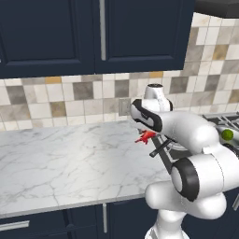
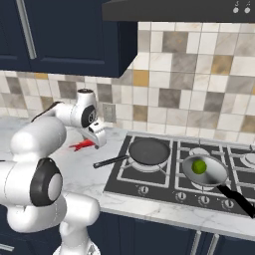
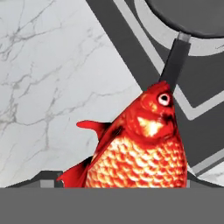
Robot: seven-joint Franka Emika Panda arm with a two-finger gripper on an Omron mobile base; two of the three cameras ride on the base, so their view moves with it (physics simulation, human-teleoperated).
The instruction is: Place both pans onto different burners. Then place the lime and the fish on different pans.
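Observation:
The red-orange fish (image 3: 140, 144) fills the hand view, sitting between my gripper's fingers. My gripper (image 2: 91, 142) is shut on it just above the marble counter, left of the cooktop. The matte black pan (image 2: 148, 151) rests on the left burner (image 2: 130, 165), with its long handle (image 2: 110, 161) reaching out over the counter toward the fish. The paler grey pan (image 2: 215, 174) sits on the neighbouring burner and holds the yellow-green lime (image 2: 199, 166). In the left base view the fish (image 1: 146, 136) shows beside my forearm, and the lime (image 1: 227, 135) is at the far right.
The marble counter (image 1: 65, 163) stretches left of the black cooktop (image 2: 164, 187). A tiled wall with an outlet (image 2: 108, 112) runs behind, with dark blue cabinets (image 1: 93, 32) overhead and a range hood (image 2: 189, 10) above the burners. Knobs line the cooktop's front edge.

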